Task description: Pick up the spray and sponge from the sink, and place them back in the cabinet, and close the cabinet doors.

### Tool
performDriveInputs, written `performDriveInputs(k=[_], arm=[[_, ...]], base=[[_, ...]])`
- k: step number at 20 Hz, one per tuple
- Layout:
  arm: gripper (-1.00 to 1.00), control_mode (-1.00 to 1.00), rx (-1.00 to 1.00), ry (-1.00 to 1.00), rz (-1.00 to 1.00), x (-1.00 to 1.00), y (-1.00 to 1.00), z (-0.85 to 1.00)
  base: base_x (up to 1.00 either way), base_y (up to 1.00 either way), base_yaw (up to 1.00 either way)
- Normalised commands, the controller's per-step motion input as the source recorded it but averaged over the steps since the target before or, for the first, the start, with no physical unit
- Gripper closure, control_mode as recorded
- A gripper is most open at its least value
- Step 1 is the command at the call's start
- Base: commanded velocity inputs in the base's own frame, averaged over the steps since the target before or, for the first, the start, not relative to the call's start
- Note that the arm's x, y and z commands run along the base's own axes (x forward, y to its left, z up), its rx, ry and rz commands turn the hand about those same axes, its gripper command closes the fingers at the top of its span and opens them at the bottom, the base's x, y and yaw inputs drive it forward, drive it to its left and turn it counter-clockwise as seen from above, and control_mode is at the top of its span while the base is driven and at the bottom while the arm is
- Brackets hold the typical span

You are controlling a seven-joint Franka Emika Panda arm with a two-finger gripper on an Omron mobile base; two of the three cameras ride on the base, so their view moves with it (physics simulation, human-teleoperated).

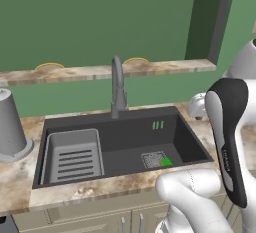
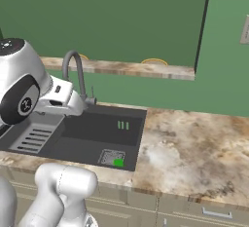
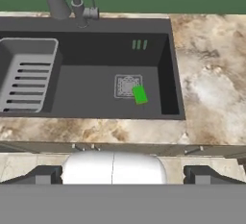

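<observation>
**Reach for the sponge not yet begun**

The gripper [image 3: 123,172] hangs with its jaws spread wide and empty, above the front edge of the table [image 3: 211,88]. The sponge [image 3: 140,94] lies ahead of and below it, on the floor of the sink [image 3: 96,26], touching the drain grate [image 3: 127,85]. I cannot make out the spray. The next move probably calls for lowering forward into the basin and straddling the sponge.

A marbled brown surface [image 2: 194,148] carries a grey cylindrical container [image 1: 11,127] at its far left end. Behind the surface rises a green wall [image 1: 100,22] with a marbled ledge [image 1: 100,71]; two yellow-rimmed round things [image 1: 50,66] rest on that ledge. Beige drawer fronts [image 2: 194,211] sit below the surface.
</observation>
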Motion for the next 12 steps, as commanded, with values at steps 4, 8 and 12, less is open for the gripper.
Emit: performDriveInputs(k=[4, 8, 12], arm=[[-1.00, -1.00, 0.00, 0.00, 0.00, 0.02, 0.00, -0.17], [-1.00, -1.00, 0.00, 0.00, 0.00, 0.06, 0.00, -0.19], [-1.00, -1.00, 0.00, 0.00, 0.00, 0.07, 0.00, -0.17]], base=[[0.00, 0.00, 0.00], [0.00, 0.00, 0.00], [0.00, 0.00, 0.00]])
